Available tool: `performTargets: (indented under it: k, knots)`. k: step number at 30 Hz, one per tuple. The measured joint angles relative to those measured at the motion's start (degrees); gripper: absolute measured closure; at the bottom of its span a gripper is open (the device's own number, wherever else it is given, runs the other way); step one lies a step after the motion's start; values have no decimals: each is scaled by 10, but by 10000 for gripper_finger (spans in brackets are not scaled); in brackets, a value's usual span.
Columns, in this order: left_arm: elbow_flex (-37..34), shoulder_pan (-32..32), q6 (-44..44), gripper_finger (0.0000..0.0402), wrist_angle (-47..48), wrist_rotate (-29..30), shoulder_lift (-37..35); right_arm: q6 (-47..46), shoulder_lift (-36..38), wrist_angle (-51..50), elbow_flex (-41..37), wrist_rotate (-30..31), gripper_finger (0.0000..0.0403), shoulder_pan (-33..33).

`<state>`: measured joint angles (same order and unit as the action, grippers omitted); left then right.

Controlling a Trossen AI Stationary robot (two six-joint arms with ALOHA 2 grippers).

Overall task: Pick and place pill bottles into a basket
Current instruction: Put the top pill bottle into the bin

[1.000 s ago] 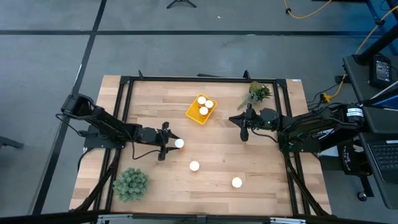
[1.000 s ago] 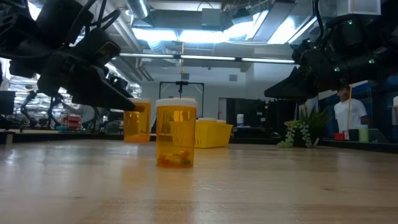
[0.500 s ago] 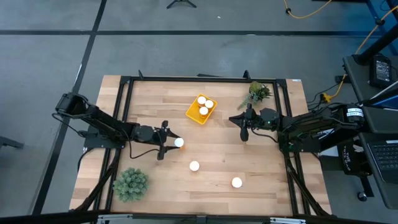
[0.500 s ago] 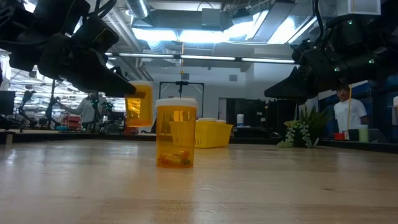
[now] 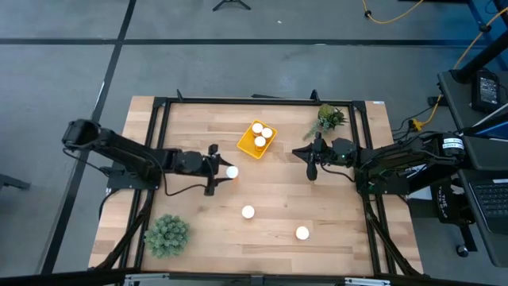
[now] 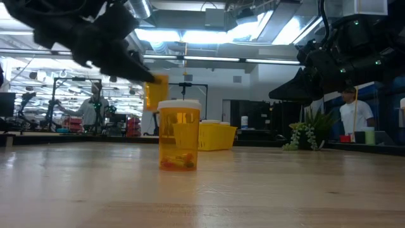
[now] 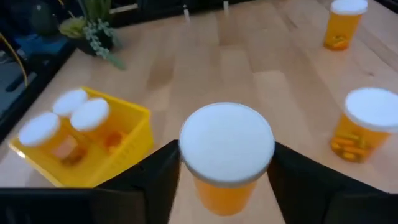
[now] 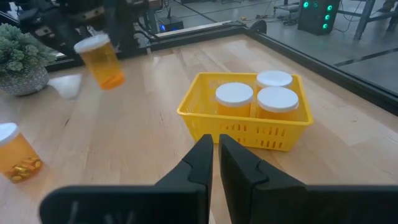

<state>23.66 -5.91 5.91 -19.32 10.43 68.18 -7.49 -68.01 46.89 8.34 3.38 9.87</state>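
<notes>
My left gripper (image 5: 220, 171) is shut on an orange pill bottle with a white cap (image 5: 232, 171), held in the air left of and nearer than the yellow basket (image 5: 245, 144). The held bottle also shows in the low view (image 6: 156, 93) and the right wrist view (image 8: 99, 60). The basket holds three capped bottles (image 5: 260, 135), standing upright on its floor. Two more bottles stand upright on the table (image 5: 248, 212) (image 5: 302, 233). My right gripper (image 5: 311, 165) is shut and empty, hovering right of the basket. My left gripper pinches the held bottle's orange body just below the cap (image 7: 225, 190) between its two fingers (image 7: 158, 180), one on each side. The fingers come level from the table's left. The bottle is about upright, cap up, lifted clear of the table.
A green plant (image 5: 166, 234) stands at the near left, and another (image 5: 328, 119) at the far right beside my right arm. A black frame (image 5: 238, 101) runs round the table's edges. Bare wood lies between the basket and the standing bottles.
My left gripper has risen and gone toward the far edge and slightly right, nearer the basket, keeping its hold. The bottle has gone from just above the table to well clear of it, staying about upright.
</notes>
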Motion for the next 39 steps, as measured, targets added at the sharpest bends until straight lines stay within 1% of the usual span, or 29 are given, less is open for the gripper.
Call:
performTargets:
  k: [5,8,12,18,22,26,30,36,39]
  knots:
    - [45,49,28,182,58,-43,-4,1,0,0,0,0,370,0]
    - [67,84,45,182,76,-68,-4,1,0,0,0,0,370,0]
    - [85,137,73,182,76,-109,-4,3,0,0,0,0,370,0]
    - [106,220,86,182,79,-188,-4,6,0,0,0,0,370,0]
    - [117,260,103,182,79,-211,-4,19,0,0,0,0,370,0]
    - [132,285,110,182,74,-240,1,19,0,10,0,0,370,0]
    - [152,303,124,182,74,-259,29,35,0,25,0,0,370,0]
    - [185,323,134,182,69,-260,107,51,0,31,0,1,370,1]
    - [193,328,133,182,38,-260,145,52,0,31,0,0,370,4]
